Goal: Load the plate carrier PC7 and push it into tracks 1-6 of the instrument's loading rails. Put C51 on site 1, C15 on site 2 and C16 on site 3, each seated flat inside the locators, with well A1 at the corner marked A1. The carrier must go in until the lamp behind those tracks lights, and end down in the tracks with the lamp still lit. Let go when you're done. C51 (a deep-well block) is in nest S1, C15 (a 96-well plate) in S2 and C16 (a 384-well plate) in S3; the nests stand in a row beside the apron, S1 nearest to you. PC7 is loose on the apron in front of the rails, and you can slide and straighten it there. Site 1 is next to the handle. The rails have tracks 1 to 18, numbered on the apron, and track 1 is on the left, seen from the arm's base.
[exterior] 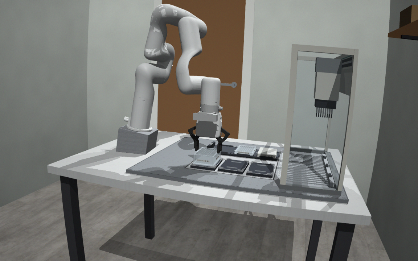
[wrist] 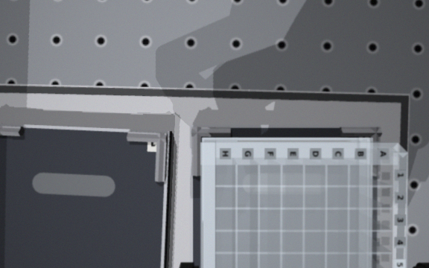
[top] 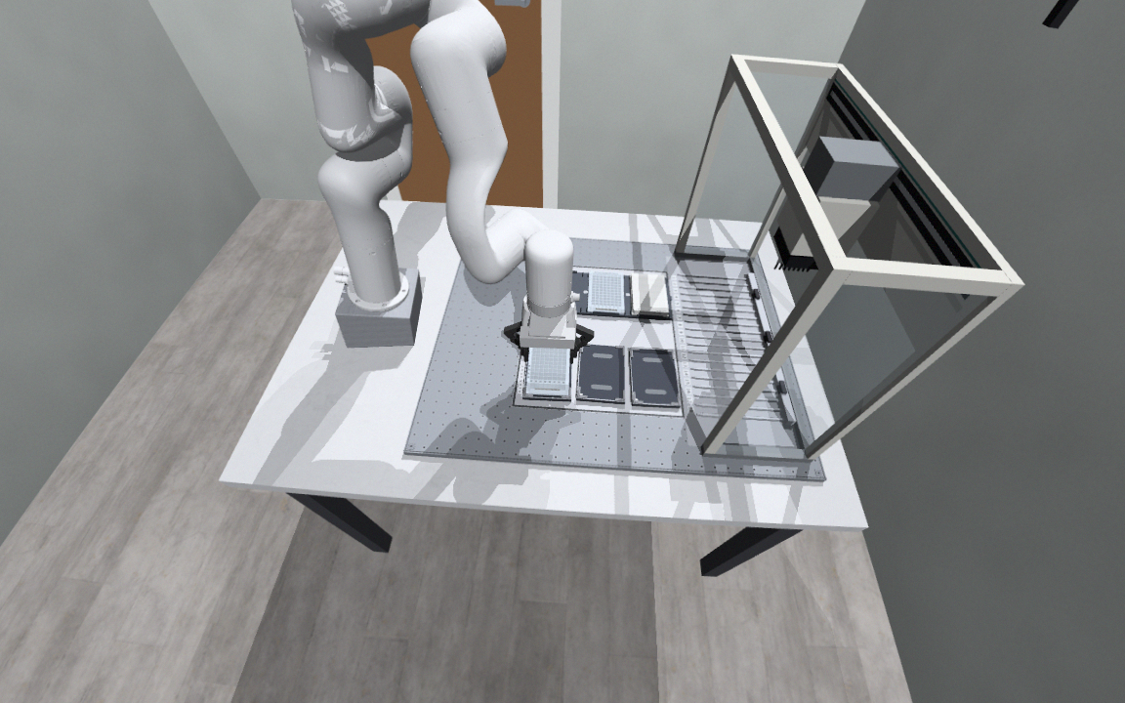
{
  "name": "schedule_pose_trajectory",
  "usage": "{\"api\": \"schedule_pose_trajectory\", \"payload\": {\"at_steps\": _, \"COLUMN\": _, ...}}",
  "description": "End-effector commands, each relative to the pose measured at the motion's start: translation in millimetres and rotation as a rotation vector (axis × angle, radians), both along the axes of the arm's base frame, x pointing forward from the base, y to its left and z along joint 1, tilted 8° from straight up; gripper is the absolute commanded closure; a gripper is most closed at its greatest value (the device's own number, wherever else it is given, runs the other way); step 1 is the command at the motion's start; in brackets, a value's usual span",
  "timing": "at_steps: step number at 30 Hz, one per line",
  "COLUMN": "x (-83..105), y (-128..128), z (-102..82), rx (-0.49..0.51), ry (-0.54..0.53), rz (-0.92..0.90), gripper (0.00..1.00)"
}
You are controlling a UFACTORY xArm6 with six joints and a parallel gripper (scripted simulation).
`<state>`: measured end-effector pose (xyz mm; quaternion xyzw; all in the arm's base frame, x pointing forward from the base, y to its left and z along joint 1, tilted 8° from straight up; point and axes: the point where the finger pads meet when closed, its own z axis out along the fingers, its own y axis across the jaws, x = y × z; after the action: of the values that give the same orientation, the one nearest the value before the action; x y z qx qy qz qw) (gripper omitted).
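Observation:
The clear deep-well block C51 (top: 546,371) (exterior: 206,157) (wrist: 300,205) sits in nest S1, the nest nearest the arm's base. In the wrist view its A1 corner is at the upper right. My gripper (top: 547,343) (exterior: 207,147) is open and hangs straight over the block, one fingertip on each long side at about the height of its top. The carrier PC7 (top: 625,294) (exterior: 246,154) lies behind the nests, in front of the rails' far tracks. It carries the 96-well plate C15 (top: 605,293) (exterior: 245,149) and the white 384-well plate C16 (top: 649,293) (exterior: 267,152). Its site 1 (exterior: 227,149) is bare.
Nests S2 (top: 601,374) (wrist: 74,196) and S3 (top: 654,377) are dark and empty. The loading rails (top: 721,353) (exterior: 304,168) lie inside the instrument frame (top: 846,262), with a pipetting head (exterior: 326,84) hanging above them. The arm's base block (top: 379,318) stands at the table's left.

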<state>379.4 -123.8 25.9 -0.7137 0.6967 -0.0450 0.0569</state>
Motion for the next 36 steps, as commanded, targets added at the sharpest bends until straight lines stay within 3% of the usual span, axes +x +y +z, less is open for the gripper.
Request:
{"api": "schedule_pose_trajectory", "payload": {"at_steps": 1, "x": 1.6, "y": -0.4, "z": -1.3, "rx": -0.001, "ry": -0.003, "rz": 0.000, "gripper": 0.00}}
{"api": "schedule_pose_trajectory", "payload": {"at_steps": 36, "x": 4.3, "y": -0.1, "z": -19.7, "rx": -0.001, "ry": -0.003, "rz": 0.000, "gripper": 0.00}}
